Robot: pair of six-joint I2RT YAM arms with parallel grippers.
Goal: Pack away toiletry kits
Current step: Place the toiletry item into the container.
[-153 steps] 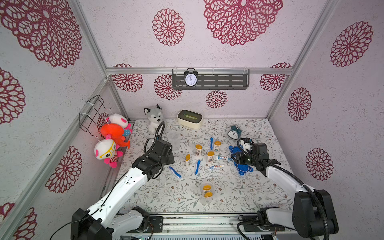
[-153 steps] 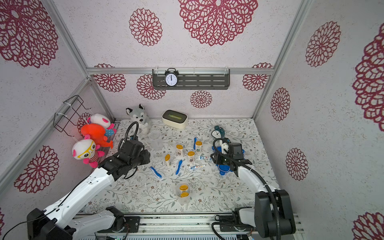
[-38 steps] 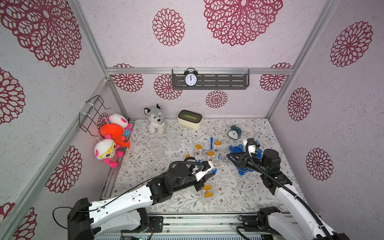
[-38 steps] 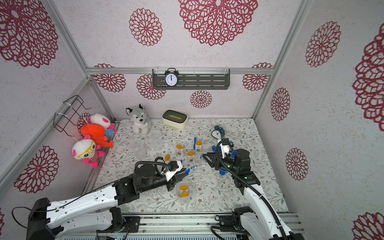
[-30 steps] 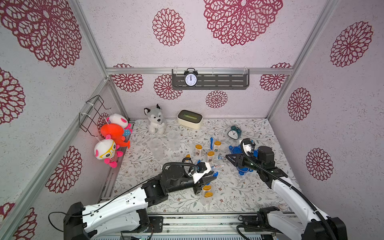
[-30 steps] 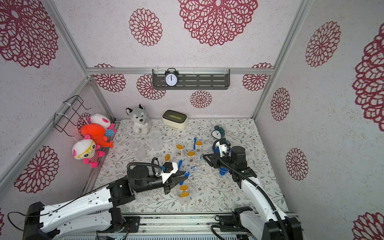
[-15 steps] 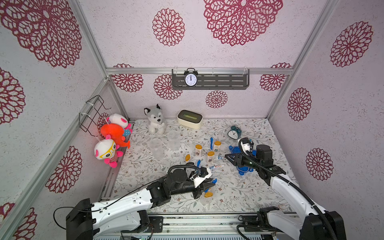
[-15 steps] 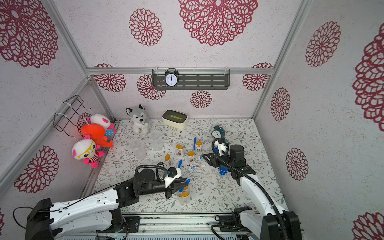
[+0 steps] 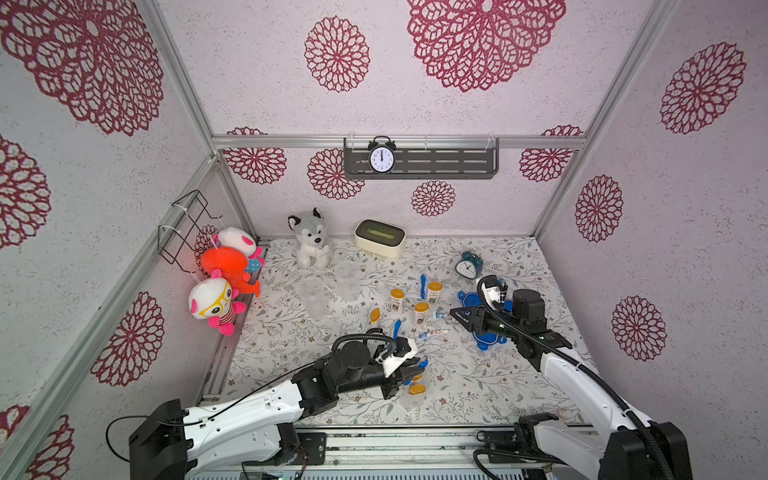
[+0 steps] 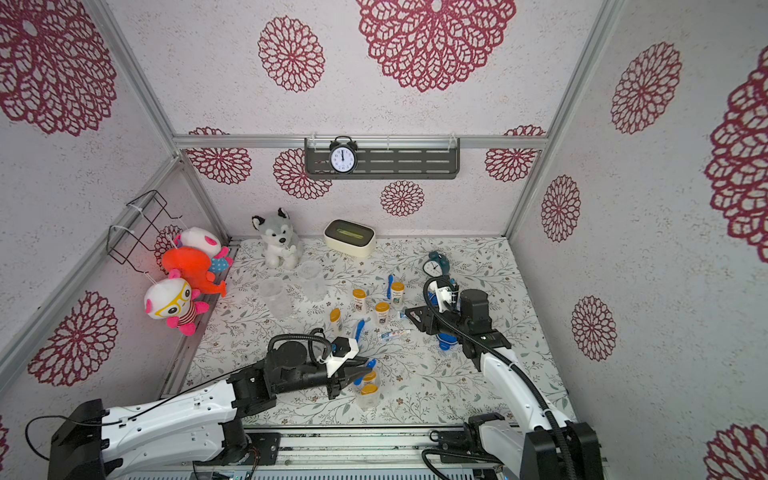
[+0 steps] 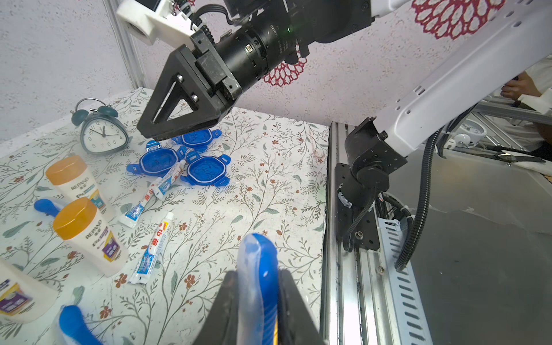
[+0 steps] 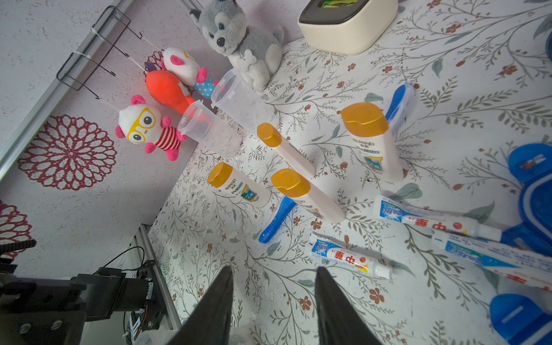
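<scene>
My left gripper [image 9: 417,367] is shut on a blue toothbrush [image 11: 258,265] in a clear wrapper, right above a clear cup [image 10: 368,398] at the front that holds two yellow-capped bottles [image 9: 417,389]. My right gripper [image 12: 273,274] hangs open and empty over the mat, close to a toothpaste tube [image 12: 349,260]. Two more tubes [image 12: 433,221] lie against the blue lids [image 12: 534,179]. Several white bottles [image 12: 370,140] stand mid-table with two blue toothbrushes [image 12: 276,221] beside them. Two empty clear cups [image 12: 206,128] stand further back.
A cream tissue box [image 9: 379,237] and a husky plush [image 9: 309,245] sit at the back, a teal alarm clock [image 9: 468,264] at the back right. Plush toys [image 9: 224,274] hang on the left wall. A metal rail [image 11: 352,268] runs along the mat's front edge.
My left gripper has carried the toothbrush a little toward the front, over the front cup. The right gripper has hardly moved and stays open.
</scene>
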